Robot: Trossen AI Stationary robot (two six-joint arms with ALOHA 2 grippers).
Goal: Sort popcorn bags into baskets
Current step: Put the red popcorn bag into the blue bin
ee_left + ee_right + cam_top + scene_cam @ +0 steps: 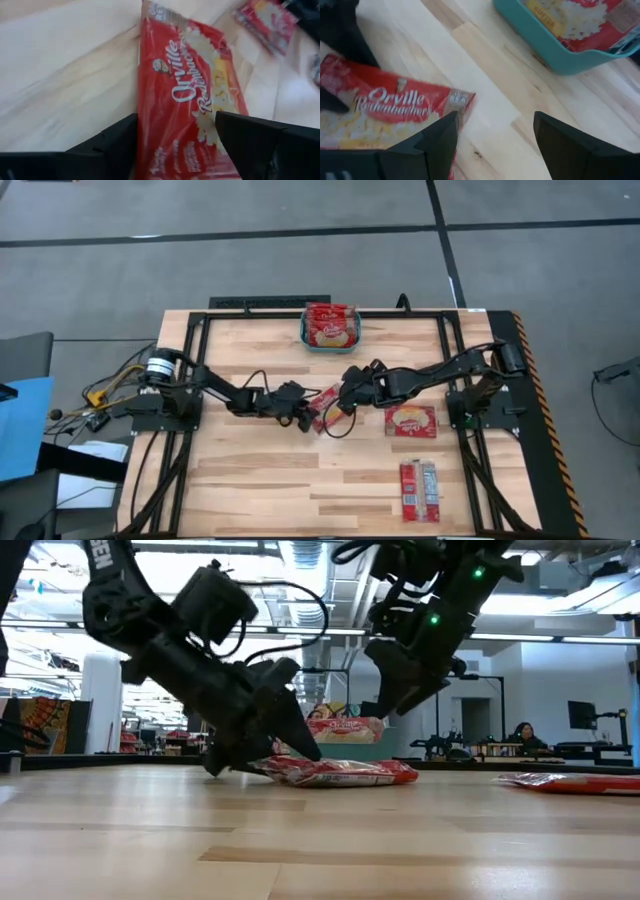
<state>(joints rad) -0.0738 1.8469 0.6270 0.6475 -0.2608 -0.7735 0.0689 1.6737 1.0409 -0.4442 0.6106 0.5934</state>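
Since the left gripper (303, 418) sits at table centre with its fingers apart, straddling one end of a popcorn bag (326, 408) that lies flat on the wood, we judge the step is grasping that bag

To do it well we close squarely on the end, lift clear before moving, then carry toward 12 o'clock where the teal basket (331, 342) already holds bags piled above its rim, so we place high and release gently

The right gripper (492, 137) hovers just above the bag's other end, fingers apart, nothing held; we keep it clear of the left arm's path

Two more bags wait on the table at 4 o'clock (411, 420) and 5 o'clock (420, 489)

The surface is pale wood planks (250, 470). Beyond it there's an open workshop with ceiling lights, and a person (522, 735) sits far off at 3 o'clock in the low view
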